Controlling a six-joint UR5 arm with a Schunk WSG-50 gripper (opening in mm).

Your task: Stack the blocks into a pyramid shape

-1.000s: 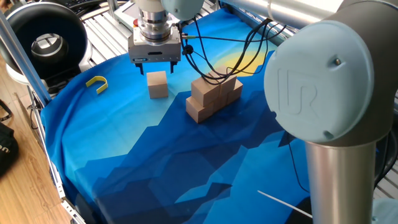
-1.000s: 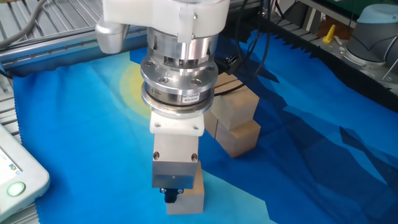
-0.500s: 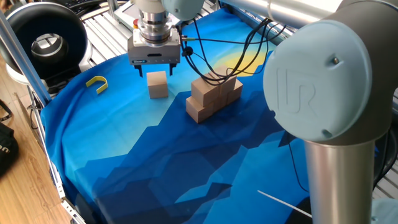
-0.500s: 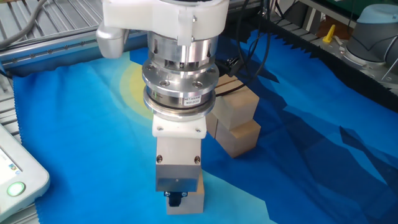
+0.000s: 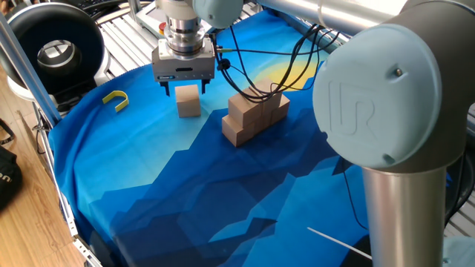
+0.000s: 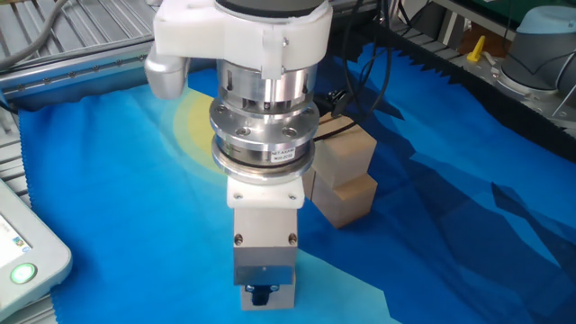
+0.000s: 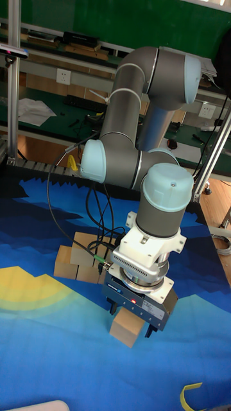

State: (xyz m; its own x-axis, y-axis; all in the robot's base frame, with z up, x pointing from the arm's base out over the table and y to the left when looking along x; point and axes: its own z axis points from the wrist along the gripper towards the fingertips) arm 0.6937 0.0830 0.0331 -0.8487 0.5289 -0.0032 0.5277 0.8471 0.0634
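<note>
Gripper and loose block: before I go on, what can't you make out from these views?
- Contact between the jaws of the gripper and the lone block: the other fixed view has the wrist covering it; elsewhere the gaps are plain to see.
- Block count in the stack: rear cubes hide behind front ones; the arm covers part in the other fixed view.
- Yellow hook: cut off by the bottom edge in the tall view.

A: How do we rate the illumination?

B: Bright and even, from overhead. Shadows beneath the blocks (image 5: 254, 115) are soft and short.

A: Any glare or blur?

B: We see highlights on the metal flange (image 6: 264, 135) and a sheen on the arm (image 7: 156, 90). Focus is sharp throughout; the near arm joint (image 5: 386, 96) looks slightly soft.
</note>
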